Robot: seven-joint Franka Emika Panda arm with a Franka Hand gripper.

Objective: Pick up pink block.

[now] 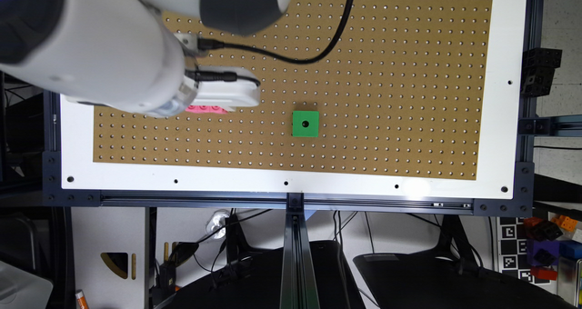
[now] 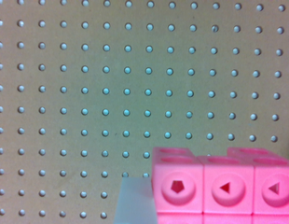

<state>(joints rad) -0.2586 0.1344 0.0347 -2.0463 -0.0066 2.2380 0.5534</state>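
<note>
Because my wrist hangs right over the pink block (image 1: 207,109), with the white housing above it, I judge my fingers (image 1: 213,105) are closed on it and hold it up off the board, though neither picture shows them plainly. In the wrist view the pink block (image 2: 223,186) sits very close, a row of round recesses with small dark shapes facing the lens, and the frame cuts it off at one side and beneath, so its full outline is lost. A pale blurred patch lies just beside it; I cannot say what that is. In the exterior view just a thin pink strip peeks out under my housing, the rest hidden by my arm.

The block is held up over the brown pegboard (image 1: 386,72) that covers the tabletop (image 1: 504,118), toward the board's end at the exterior view's left and nearer the long edge bordered by the metal rail. The green cube (image 1: 305,123), with its single dark hole, sits well apart toward the board's middle, clear of my hand. A black cable (image 1: 318,54) loops from my wrist over the board.
</note>
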